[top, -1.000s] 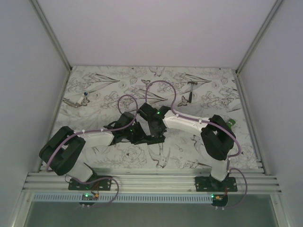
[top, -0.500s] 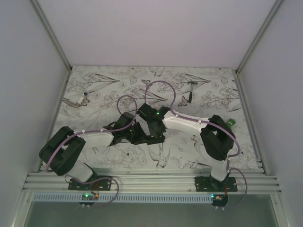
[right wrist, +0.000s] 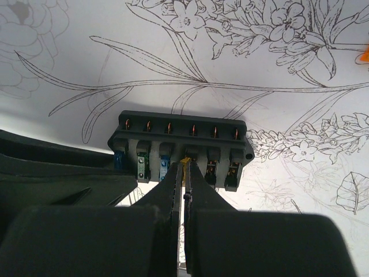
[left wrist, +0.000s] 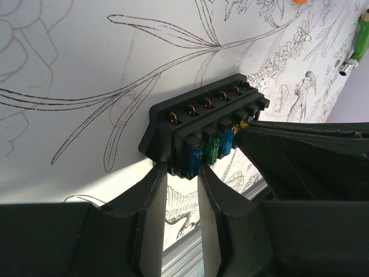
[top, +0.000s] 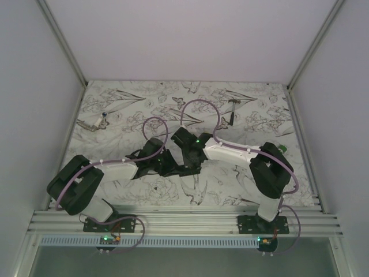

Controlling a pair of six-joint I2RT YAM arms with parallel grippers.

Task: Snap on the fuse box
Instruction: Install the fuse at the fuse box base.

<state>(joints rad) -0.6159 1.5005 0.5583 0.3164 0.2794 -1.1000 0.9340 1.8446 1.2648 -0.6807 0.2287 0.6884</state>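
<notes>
Both grippers at fuse box (left wrist: 202, 109): left gripper (left wrist: 180, 171) clamps one end, right gripper (right wrist: 183, 173) pinches a yellow fuse (right wrist: 185, 164) at a middle slot. Likely seating step; next the right gripper releases the fuse.

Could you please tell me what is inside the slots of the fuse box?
The fuse box holds a blue fuse, a green fuse, a second blue fuse, and a yellow fuse, mostly covered by the right hand pinching it. Two slots look empty.
</notes>
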